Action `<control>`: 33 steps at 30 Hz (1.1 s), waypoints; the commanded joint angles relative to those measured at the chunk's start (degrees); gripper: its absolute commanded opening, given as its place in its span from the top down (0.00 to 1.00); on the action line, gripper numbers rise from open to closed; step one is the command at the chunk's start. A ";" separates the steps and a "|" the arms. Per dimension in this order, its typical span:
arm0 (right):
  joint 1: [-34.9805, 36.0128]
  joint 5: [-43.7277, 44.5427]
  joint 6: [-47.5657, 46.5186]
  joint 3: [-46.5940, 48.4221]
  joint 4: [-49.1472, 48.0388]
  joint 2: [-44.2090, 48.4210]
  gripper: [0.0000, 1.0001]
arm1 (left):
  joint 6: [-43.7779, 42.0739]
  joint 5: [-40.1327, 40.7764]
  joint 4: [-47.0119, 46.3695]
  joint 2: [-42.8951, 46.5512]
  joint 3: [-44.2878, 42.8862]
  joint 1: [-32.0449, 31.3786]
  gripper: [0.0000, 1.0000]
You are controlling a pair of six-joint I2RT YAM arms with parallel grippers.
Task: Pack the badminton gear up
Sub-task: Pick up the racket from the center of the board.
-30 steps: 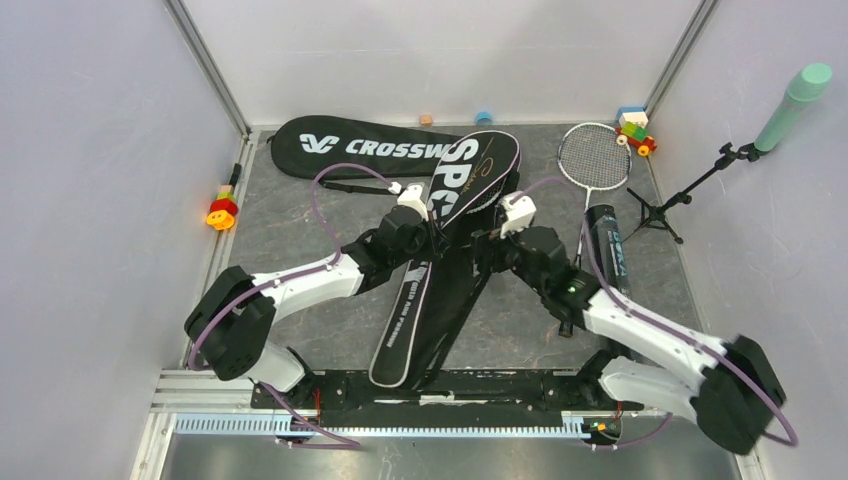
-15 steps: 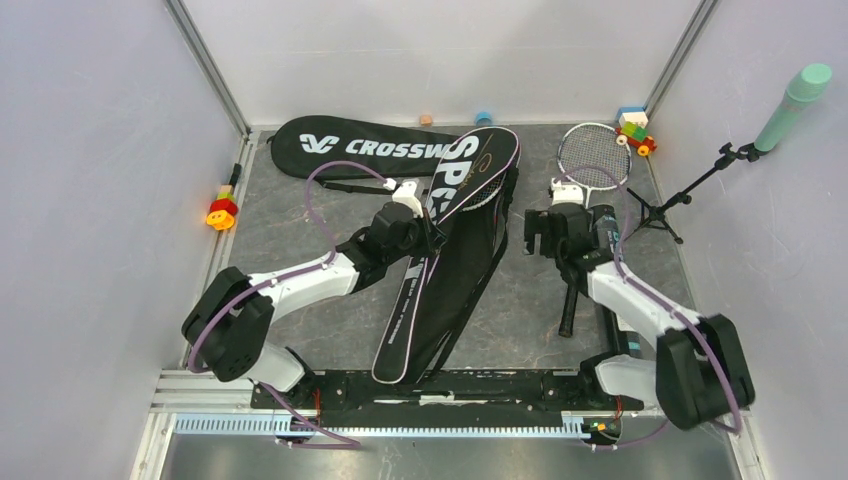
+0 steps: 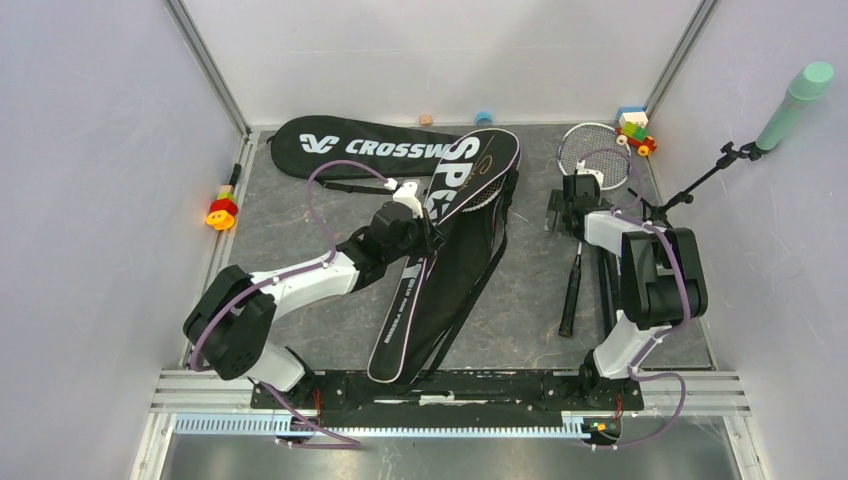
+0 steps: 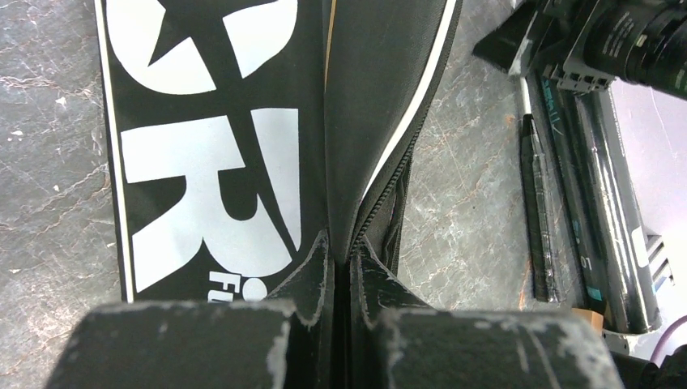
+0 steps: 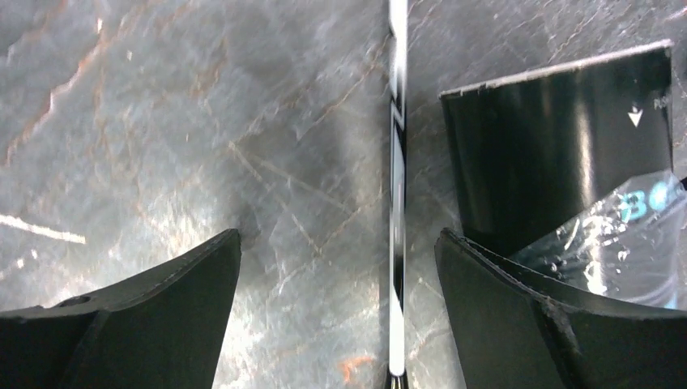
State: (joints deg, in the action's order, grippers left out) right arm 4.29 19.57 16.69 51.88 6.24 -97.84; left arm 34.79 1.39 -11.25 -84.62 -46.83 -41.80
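Note:
The black "SPORT" bag (image 3: 450, 262) lies slanted across the mat's middle, its wide end resting on the "CROSSWAY" bag (image 3: 345, 147). My left gripper (image 3: 430, 236) is shut on the SPORT bag's zip edge (image 4: 366, 182), its fingertips pinching the fabric. A racket (image 3: 595, 152) lies to the right, head at the back and handle (image 3: 570, 300) toward me. My right gripper (image 3: 566, 220) hangs open over the racket's thin shaft (image 5: 396, 203), which runs between the fingers nearer the right one, untouched. The black tube (image 5: 559, 154) lies just right of that gripper, mostly hidden under the right arm in the top view.
A mint-green microphone (image 3: 795, 98) on a black stand (image 3: 660, 212) occupies the back right corner. Toy blocks sit at the left edge (image 3: 222, 208), by the racket head (image 3: 636, 130) and along the back wall (image 3: 484, 117). Grey walls enclose three sides.
My right arm has swung away from the SPORT bag, right and back, and now hangs over the racket shaft. The left gripper kept its hold on the bag.

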 commanded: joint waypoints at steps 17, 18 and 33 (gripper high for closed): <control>-8.78 -12.72 1.62 4.73 -5.73 -12.17 0.49 | -1.28 0.19 -3.20 -2.21 -4.33 3.08 0.98; -8.78 -12.75 1.24 4.72 -5.59 -12.06 0.53 | -1.18 0.19 -3.17 -2.32 -4.47 3.19 0.98; 1.99 -5.52 -11.62 12.63 -2.97 -2.47 1.00 | -1.65 11.61 4.62 1.78 -6.74 5.43 0.98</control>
State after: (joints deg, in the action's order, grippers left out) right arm 2.09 11.31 9.65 62.26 2.17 -107.42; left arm 34.63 4.40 -8.19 -86.19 -49.30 -37.98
